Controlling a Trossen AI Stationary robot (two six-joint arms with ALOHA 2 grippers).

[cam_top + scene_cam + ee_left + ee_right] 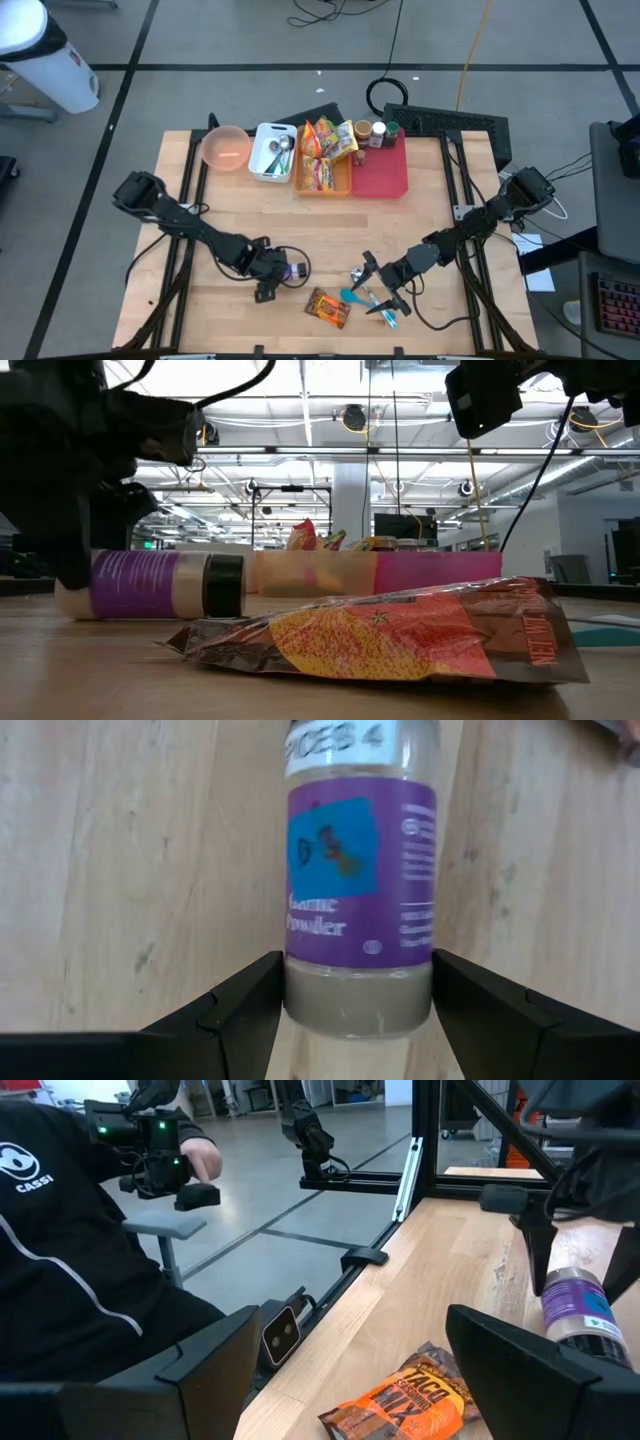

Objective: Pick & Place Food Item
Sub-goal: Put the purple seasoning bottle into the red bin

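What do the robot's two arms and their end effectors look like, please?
Both arms are dark, nearly black, jointed links with black cables trailing from their bases. The left end effector has two flat, wedge-shaped matte black fingers; the right end effector has the same broad black fingers. No markings are visible on either.

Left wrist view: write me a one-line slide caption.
Left gripper closed on the base of a purple-labelled spice bottle lying on the wooden table.

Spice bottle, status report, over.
Left tool shut on the purple-label spice bottle, lying on the table. Right tool open, empty, near the teal spoon. Taco mix packet lies loose beside the bottle.
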